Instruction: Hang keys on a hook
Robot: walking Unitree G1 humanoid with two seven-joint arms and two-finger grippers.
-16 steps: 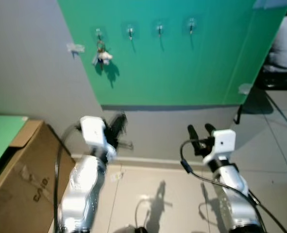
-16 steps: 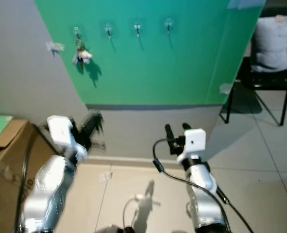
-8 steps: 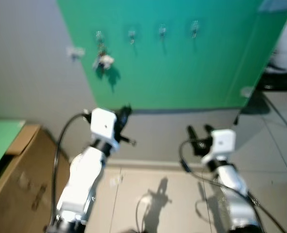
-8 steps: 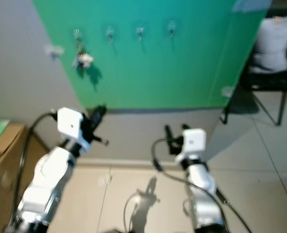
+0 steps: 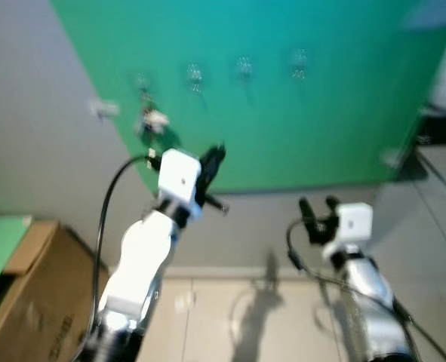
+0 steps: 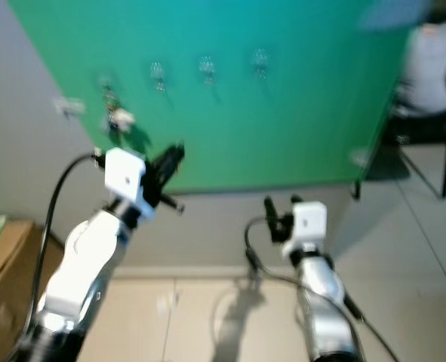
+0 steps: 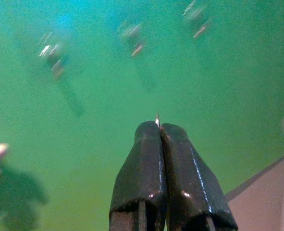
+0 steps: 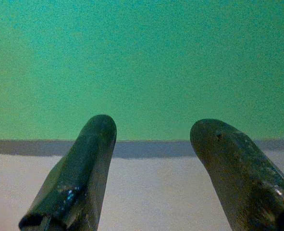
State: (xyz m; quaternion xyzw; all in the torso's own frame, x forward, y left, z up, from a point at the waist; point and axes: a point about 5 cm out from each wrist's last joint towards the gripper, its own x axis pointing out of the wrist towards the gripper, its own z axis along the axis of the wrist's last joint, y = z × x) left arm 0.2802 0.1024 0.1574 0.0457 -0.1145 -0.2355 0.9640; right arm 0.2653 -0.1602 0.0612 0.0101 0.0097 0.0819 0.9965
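Left gripper [image 5: 216,154] has risen toward the green wall's hooks [image 5: 195,73], fingers pinched tight on a sliver of metal, presumably the key; another key bunch [image 5: 154,119] already hangs leftmost; right gripper [image 5: 318,207] idles low, fingers wide apart.

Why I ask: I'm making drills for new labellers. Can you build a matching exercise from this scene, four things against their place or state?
Things:
1. left hand
2. right hand
3. keys
4. cardboard box

Place or state:
A. on the floor, at the robot's left
B. fingers pressed together, up near the green panel
C. hanging from the leftmost hook
D. fingers apart, held low

Pairs: 1-B, 2-D, 3-C, 4-A
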